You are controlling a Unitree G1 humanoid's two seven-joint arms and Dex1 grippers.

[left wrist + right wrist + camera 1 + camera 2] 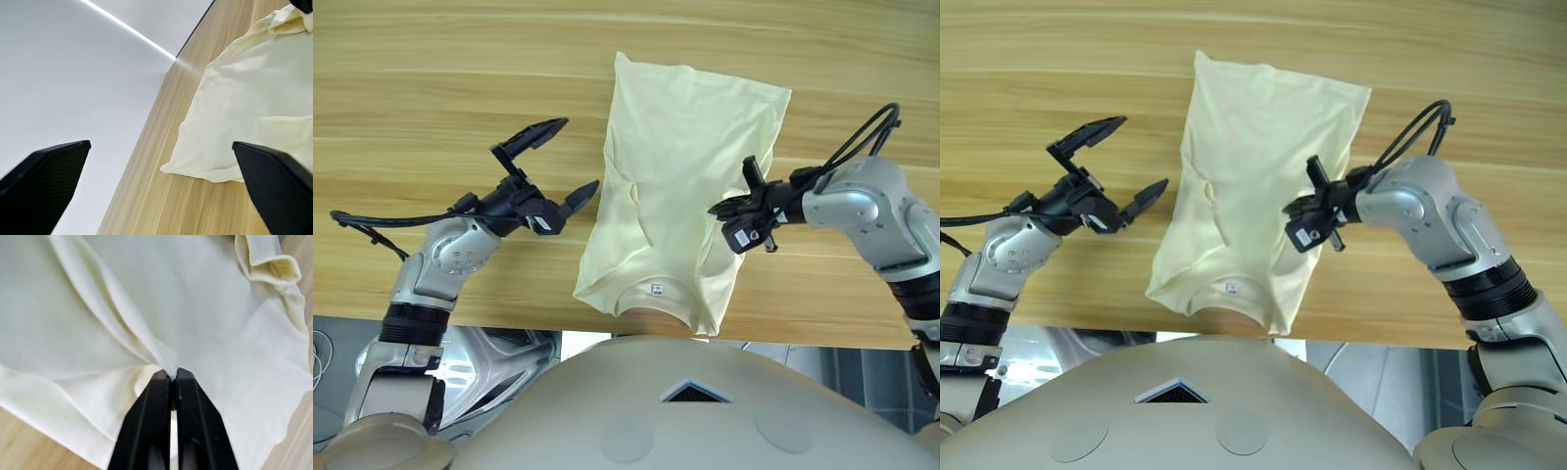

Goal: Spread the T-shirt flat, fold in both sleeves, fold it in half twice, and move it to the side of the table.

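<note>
A pale yellow T-shirt (pixel 685 147) lies lengthwise on the wooden table (pixel 431 78). Its collar (pixel 656 291) is at the near edge and its hem is far from me. The sides look folded inward and the cloth is creased. My right gripper (pixel 720 209) is over the shirt's right side and shut on a pinched ridge of fabric (pixel 164 357). My left gripper (pixel 576 157) hovers just left of the shirt, open and holding nothing. In the left wrist view its fingers (pixel 274 171) frame a corner of the shirt (pixel 254 98).
Bare wood stretches left, right and beyond the shirt. The table's near edge (pixel 460 318) runs right by the collar, which lies just inside it. A black cable loops (pixel 862 132) above my right wrist.
</note>
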